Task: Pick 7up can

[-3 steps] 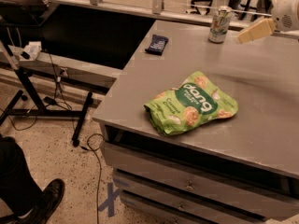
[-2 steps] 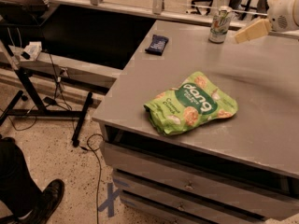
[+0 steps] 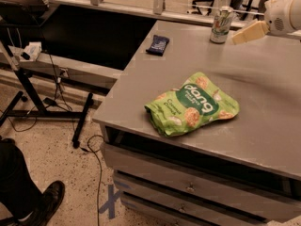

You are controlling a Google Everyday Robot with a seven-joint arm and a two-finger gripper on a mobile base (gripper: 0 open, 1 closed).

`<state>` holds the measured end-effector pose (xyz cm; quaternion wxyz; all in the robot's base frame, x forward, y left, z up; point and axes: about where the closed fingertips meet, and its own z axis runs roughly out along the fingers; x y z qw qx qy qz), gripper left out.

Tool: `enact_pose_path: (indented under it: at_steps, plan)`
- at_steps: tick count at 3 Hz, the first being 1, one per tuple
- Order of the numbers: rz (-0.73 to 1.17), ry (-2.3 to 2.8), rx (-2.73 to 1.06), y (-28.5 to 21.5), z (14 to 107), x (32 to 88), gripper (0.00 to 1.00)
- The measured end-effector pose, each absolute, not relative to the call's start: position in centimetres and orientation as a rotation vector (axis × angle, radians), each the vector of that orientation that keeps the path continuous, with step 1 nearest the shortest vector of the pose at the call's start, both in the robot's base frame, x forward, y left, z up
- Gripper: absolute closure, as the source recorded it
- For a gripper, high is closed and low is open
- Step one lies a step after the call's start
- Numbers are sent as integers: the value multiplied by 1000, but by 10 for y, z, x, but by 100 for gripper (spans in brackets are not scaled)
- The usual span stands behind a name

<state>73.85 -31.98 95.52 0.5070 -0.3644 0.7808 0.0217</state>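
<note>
The 7up can (image 3: pixel 221 25) stands upright near the far edge of the grey table (image 3: pixel 263 102); it is pale silver with green markings and a metal top. My gripper (image 3: pixel 245 34) comes in from the upper right on a white arm. Its cream-coloured finger (image 3: pixel 250 31) points left toward the can, its tip just right of the can and a little lower. It holds nothing that I can see.
A green snack bag (image 3: pixel 193 105) lies in the middle of the table. A small dark blue packet (image 3: pixel 157 44) lies near the far left edge. Left of the table are a black stand with cables (image 3: pixel 42 98) and a person's shoe (image 3: pixel 44 204).
The gripper has moved a little left, closer to the can. The can, bag and packet have not moved.
</note>
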Motion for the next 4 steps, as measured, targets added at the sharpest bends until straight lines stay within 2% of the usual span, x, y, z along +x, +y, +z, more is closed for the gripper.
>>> enact_pose_path:
  at_steps: [2, 4]
  plan:
    - [115, 1897, -773, -284, 896, 780, 0]
    - [112, 1835, -587, -281, 876, 838, 0]
